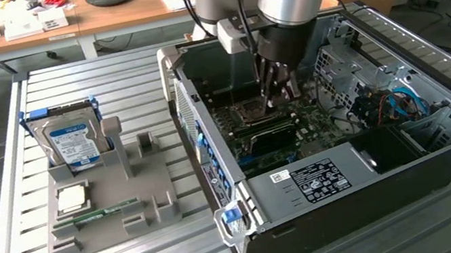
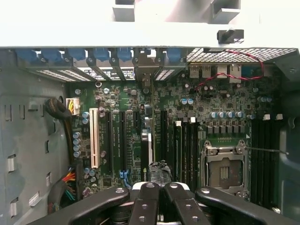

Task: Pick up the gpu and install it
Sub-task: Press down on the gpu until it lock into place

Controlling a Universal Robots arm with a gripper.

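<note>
The gpu (image 2: 147, 140) stands on edge inside the open computer case (image 1: 377, 208), seen from above as a thin strip. It runs from its silver bracket at the case's rear slots down among the motherboard's (image 2: 117, 108) expansion slots. My gripper (image 2: 159, 177) is shut, its black taped fingertips (image 2: 159, 169) together a little above the card's upper edge. They do not touch the card. In the exterior view the gripper (image 1: 278, 98) reaches straight down into the case over the motherboard.
A grey parts tray (image 1: 152, 180) lies at the exterior view's left, holding a blue-labelled hard drive (image 1: 72, 140), a processor chip (image 1: 70, 197) and a green memory stick (image 1: 94, 216). The bare processor socket (image 2: 223, 171) lies beside the card. Cables and a drive cage crowd the case's right side.
</note>
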